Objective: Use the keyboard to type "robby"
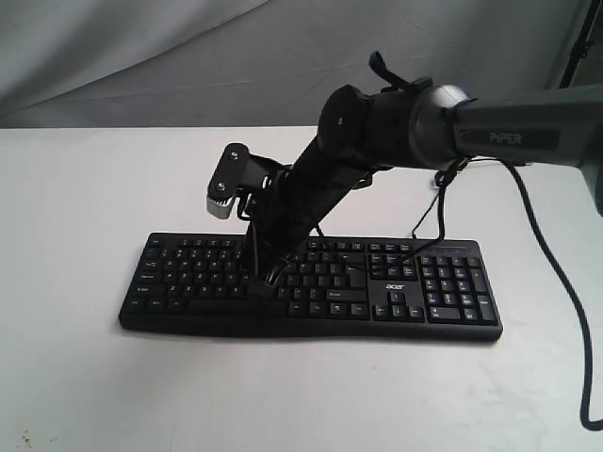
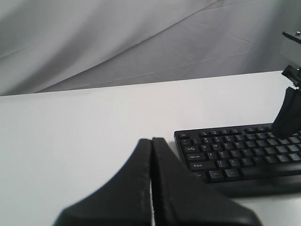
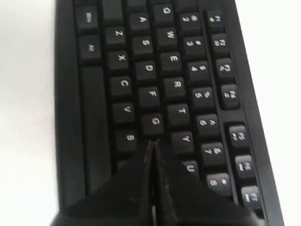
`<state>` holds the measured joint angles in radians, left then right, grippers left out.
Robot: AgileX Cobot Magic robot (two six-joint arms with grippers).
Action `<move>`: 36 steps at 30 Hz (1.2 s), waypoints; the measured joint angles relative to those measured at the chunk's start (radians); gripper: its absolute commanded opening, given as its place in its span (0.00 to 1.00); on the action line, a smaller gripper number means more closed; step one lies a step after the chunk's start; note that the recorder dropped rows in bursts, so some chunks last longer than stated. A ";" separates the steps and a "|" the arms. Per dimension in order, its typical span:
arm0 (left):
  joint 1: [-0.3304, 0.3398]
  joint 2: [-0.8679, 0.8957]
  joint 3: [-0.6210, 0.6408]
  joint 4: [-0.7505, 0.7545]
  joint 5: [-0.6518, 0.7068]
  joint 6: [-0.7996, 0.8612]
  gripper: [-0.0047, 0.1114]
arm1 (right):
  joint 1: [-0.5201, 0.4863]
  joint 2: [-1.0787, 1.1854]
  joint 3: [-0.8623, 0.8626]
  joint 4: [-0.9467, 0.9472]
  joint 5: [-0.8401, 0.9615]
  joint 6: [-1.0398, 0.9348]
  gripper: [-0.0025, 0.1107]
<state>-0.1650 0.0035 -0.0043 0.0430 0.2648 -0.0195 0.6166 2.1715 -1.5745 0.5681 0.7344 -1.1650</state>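
- The keyboard [image 1: 311, 287] lies flat on the white table [image 1: 75, 188], long side across the exterior view, number pad and "acer" logo [image 1: 398, 280] at its right end.
- The right arm [image 1: 377, 122] slants down from above the keyboard's far right to its left half.
- The right gripper [image 1: 264, 273] has its jaws pressed together with nothing between them. Its tip is down among the letter keys.
- In the right wrist view that tip [image 3: 151, 142] sits just past G [image 3: 155, 121], between B [image 3: 129, 138] and Y [image 3: 186, 139]. The key under it is hidden, and I cannot tell whether it is pressed.
- The left gripper [image 2: 151, 140] is also closed tight and empty. It hangs over bare table off the keyboard's left end, well apart from the keys.
- A black cable [image 1: 556, 282] droops from the right arm past the keyboard's right end.
- Grey cloth [image 1: 141, 56] hangs behind the table, beyond the keyboard.
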 measured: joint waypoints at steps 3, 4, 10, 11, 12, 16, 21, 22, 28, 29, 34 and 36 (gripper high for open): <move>0.000 0.000 0.000 0.000 0.000 0.000 0.04 | 0.023 0.000 0.000 0.016 -0.009 -0.018 0.02; 0.000 0.000 0.000 0.000 0.000 0.000 0.04 | 0.031 0.000 0.000 0.019 -0.014 -0.020 0.02; 0.000 0.000 0.000 0.000 0.000 0.000 0.04 | 0.059 0.009 0.000 0.033 -0.035 -0.022 0.02; 0.000 0.000 0.000 0.000 0.000 0.000 0.04 | 0.059 0.015 0.000 0.036 -0.037 -0.022 0.02; 0.000 0.000 0.000 0.000 0.000 0.000 0.04 | 0.061 0.022 0.000 0.036 -0.039 -0.022 0.02; 0.000 0.000 0.000 0.000 0.000 0.000 0.04 | 0.061 0.038 0.002 0.036 -0.042 -0.022 0.02; 0.000 0.000 0.000 0.000 0.000 0.000 0.04 | 0.061 0.038 0.002 0.038 -0.045 -0.024 0.02; 0.000 0.000 0.000 0.000 0.000 0.000 0.04 | 0.061 0.038 0.002 0.038 -0.048 -0.024 0.02; 0.000 0.000 0.000 0.000 0.000 0.000 0.04 | 0.061 0.038 0.002 0.006 -0.066 0.006 0.02; 0.000 0.000 0.000 0.000 0.000 0.000 0.04 | 0.061 0.038 0.002 0.004 -0.066 0.009 0.02; 0.000 0.000 0.000 0.000 0.000 0.000 0.04 | 0.061 0.038 0.002 0.003 -0.066 0.015 0.02; 0.000 0.000 0.000 0.000 0.000 0.000 0.04 | 0.061 0.038 0.002 0.003 -0.066 0.015 0.02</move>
<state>-0.1650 0.0035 -0.0043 0.0430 0.2648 -0.0195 0.6778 2.2095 -1.5730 0.5708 0.6683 -1.1502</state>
